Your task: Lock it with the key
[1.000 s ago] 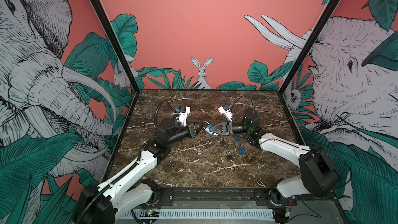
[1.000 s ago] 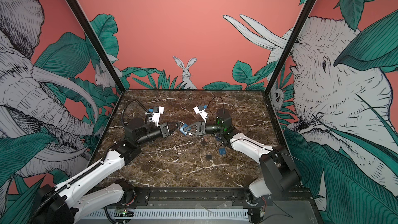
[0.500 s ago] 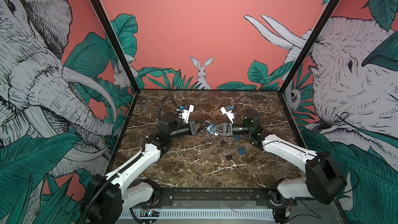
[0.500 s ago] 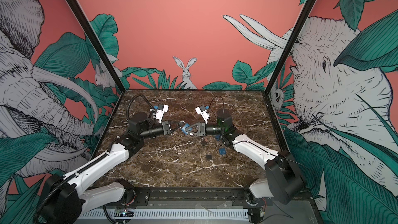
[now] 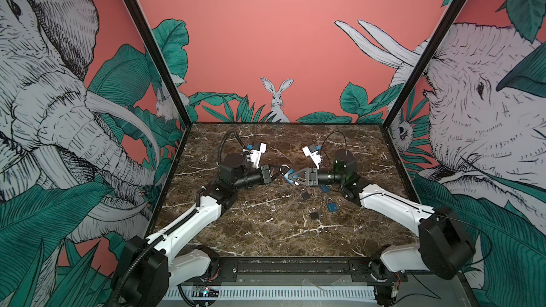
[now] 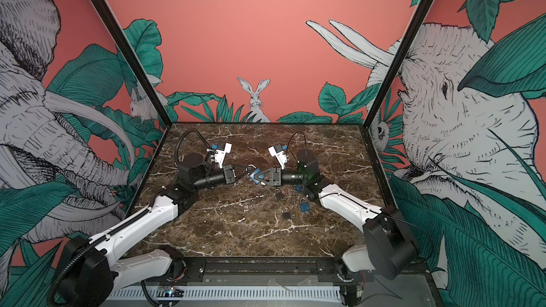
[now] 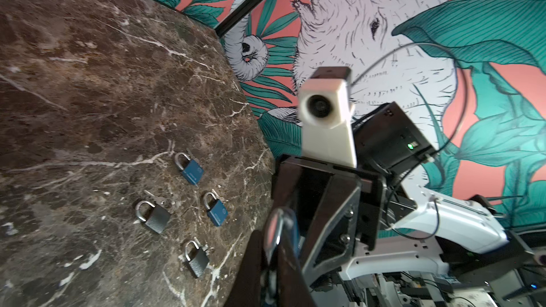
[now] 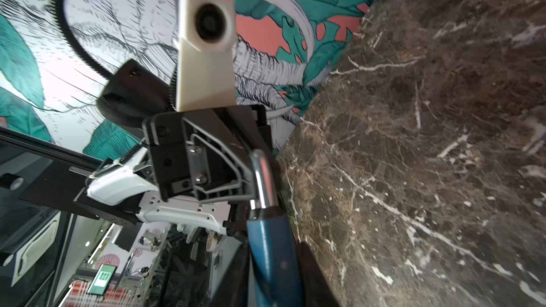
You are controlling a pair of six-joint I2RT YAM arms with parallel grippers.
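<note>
Blue padlock crosswise, shackle pointing left

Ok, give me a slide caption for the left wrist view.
Left gripper pinches a padlock's shackle; two blue padlocks and two grey padlocks lie on the marble table beyond.

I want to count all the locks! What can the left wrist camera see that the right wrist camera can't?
Only the left wrist view shows four padlocks lying on the table: two blue padlocks and two grey padlocks. It also shows the right arm's camera.

Only the right wrist view shows the left arm's camera, a ribbed black cable and a lit screen outside the rig.

Both show the marble table and the held blue padlock with its silver shackle.
</note>
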